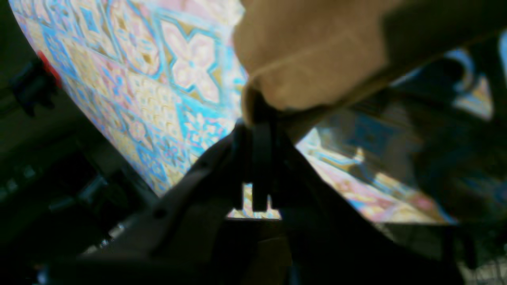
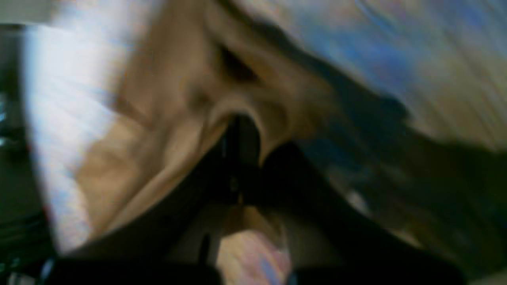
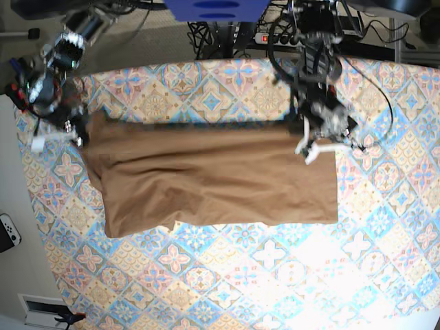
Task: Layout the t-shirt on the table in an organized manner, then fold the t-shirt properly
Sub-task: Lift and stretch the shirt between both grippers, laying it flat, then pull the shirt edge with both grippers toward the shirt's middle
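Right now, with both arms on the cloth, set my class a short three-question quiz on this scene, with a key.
1. True or false: the t-shirt is already folded into a small square.
2. Which gripper holds the shirt's edge on the left side of the base view? A) left gripper B) right gripper
3. Fill in: the shirt hangs or lies spread over the patterned ____.

Key:
1. False. It is spread out wide between the two arms.
2. B. The right gripper is on that side; the left gripper is shut on the opposite edge.
3. table.
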`<state>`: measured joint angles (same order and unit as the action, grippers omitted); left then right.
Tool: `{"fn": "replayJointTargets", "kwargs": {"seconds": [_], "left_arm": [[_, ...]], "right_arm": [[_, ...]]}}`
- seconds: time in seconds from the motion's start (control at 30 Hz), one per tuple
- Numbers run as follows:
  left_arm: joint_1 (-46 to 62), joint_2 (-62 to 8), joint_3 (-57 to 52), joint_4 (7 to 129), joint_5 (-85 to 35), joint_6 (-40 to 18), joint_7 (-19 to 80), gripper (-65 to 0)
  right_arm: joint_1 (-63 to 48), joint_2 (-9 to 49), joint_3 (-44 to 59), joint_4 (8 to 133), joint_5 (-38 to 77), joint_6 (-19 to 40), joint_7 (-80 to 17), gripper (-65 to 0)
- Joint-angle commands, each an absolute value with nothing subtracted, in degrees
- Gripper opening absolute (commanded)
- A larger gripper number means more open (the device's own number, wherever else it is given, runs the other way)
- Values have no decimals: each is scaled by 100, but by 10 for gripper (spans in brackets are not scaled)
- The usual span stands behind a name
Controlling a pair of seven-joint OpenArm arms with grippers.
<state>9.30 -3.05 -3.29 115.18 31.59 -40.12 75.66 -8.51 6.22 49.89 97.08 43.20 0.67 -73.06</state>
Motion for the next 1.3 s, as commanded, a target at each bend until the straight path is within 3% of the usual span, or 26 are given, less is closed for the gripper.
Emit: {"fn": "replayJointTargets", "kwargs": {"seconds": [0.0, 0.23, 0.6, 1.1, 1.27], "left_arm": [[1147, -321, -295, 11653, 3231, -4000, 7459, -650], [2149, -312, -444, 11670, 3240, -4000, 6756, -650], [2695, -312, -1349, 11679, 3240, -4000, 5930, -650], [2167, -259, -1965, 11943, 3231, -4000, 5903, -650], [1771, -171, -1965, 11952, 3240, -4000, 6308, -650]], "right_arm": [[-778, 734, 5068, 10018, 4541, 154, -7090, -650], [-1490, 426, 5297, 10211, 4541, 163, -7090, -650], [-1780, 418, 5314, 10167, 4532, 163, -7231, -650], [-1789, 435, 5288, 10202, 4541, 163, -7284, -650], [-1771, 435, 5279, 10202, 4541, 163, -7284, -650]]}}
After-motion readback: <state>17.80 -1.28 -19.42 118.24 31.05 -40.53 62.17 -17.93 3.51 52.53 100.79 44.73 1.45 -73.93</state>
